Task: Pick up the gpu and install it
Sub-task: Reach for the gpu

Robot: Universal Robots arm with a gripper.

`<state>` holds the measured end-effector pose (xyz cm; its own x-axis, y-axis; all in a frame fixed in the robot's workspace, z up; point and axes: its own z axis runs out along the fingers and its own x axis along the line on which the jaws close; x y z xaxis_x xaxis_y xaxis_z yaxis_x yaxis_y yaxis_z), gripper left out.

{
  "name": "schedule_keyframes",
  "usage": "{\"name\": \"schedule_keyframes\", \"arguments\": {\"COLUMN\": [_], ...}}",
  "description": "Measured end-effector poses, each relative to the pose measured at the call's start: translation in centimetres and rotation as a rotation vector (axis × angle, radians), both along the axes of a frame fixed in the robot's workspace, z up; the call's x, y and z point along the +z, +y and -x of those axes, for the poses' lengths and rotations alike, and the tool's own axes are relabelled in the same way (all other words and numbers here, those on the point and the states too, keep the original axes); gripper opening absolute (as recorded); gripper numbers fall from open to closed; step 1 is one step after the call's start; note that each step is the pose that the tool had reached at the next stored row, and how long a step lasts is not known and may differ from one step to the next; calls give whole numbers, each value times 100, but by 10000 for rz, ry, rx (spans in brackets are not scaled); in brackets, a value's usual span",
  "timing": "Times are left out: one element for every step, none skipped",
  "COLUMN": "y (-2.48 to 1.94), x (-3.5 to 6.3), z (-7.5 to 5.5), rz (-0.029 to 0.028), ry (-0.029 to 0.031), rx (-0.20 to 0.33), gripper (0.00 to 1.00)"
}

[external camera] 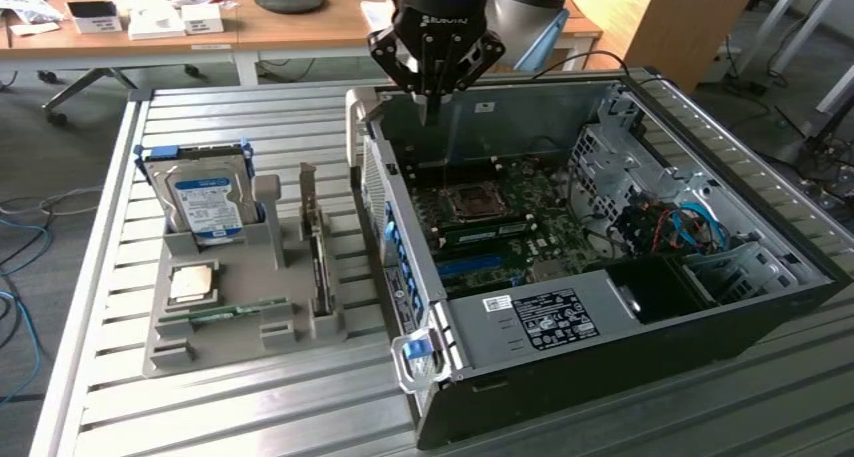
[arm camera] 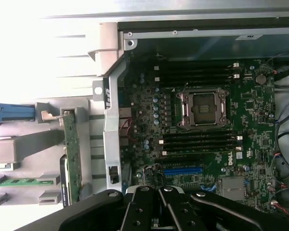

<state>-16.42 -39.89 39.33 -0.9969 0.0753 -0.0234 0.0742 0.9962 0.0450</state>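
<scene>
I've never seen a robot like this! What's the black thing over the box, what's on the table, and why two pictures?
The black thing is a robot arm's hand, made for pinching things. It is pinched shut, holds nothing, and hangs above an open computer case. One picture comes from a camera off to the side. The other comes from a camera on the arm's wrist, looking past the hand at the green board inside the case. Beside the case, on the slatted table, a grey tray holds computer parts: a hard drive with a blue and white label, a square chip, a thin memory stick, and the gpu, a card standing on its edge. The gpu is the part the robot should put into the computer; it sits in the tray, untouched.
</scene>
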Motion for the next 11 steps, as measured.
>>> {"name": "schedule_keyframes", "arguments": {"y": [0, 0, 0, 0, 0, 0, 0, 0, 0, 0, 0], "x": [0, 0, 0, 0, 0, -1, 0, -1, -1, -1, 0], "z": [11, 22, 36, 53, 68, 85, 101, 117, 132, 150, 170], "rz": [0, 0, 0, 0, -1, -1, -1, -1, -1, -1, -1], "ry": [0, 0, 0, 0, -1, -1, -1, -1, -1, -1, -1], "rx": [0, 1, 1, 1, 1, 1, 0, 0, 0, 0, 0], "gripper": [11, 11, 11, 11, 11, 11, 11, 11, 11, 11, 11]}}
